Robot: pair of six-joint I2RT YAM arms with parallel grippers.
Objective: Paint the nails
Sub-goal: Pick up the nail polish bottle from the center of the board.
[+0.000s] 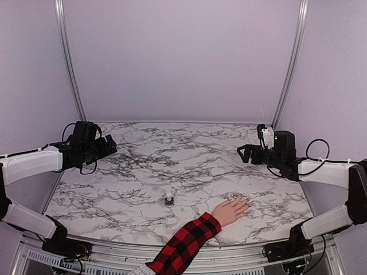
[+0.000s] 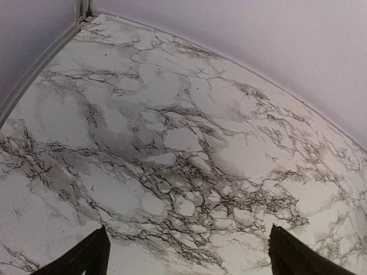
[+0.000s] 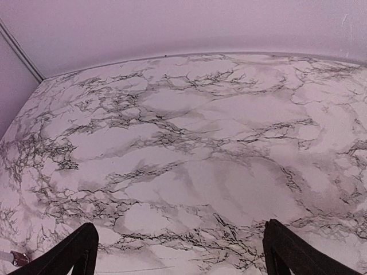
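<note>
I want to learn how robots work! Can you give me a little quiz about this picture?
1. Fill in: the left gripper and the right gripper both have jaws that stand ___.
2. Which is the hand with the plaid sleeve nearer to? A: the left gripper. B: the right gripper. C: the same for both.
3. True or false: the small bottle stands on the marble table, with no gripper touching it.
Key: 1 open; 2 B; 3 true.
</note>
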